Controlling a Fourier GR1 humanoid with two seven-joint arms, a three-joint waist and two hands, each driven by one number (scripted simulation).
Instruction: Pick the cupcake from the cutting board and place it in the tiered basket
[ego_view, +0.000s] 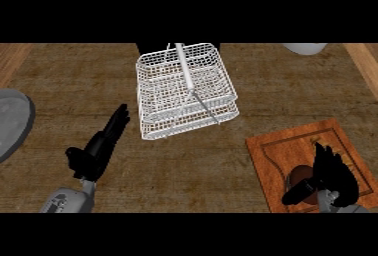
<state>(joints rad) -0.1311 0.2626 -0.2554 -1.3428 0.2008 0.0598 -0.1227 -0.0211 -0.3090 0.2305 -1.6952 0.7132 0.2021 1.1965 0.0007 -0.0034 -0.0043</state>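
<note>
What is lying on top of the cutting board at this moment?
On the cutting board the right hand is over a brown cupcake, with the thumb near it. The hand covers most of the cupcake, so contact cannot be seen. The rest of the board is bare.

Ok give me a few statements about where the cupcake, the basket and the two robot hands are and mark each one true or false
1. The cupcake is in the tiered basket. False: it sits on the cutting board.
2. The right robot hand is over the cutting board at the cupcake. True.
3. The left robot hand holds the basket. False: it is open, left of the basket, holding nothing.
4. The basket is white wire. True.
5. The cutting board lies left of the basket. False: it lies to its lower right.
</note>
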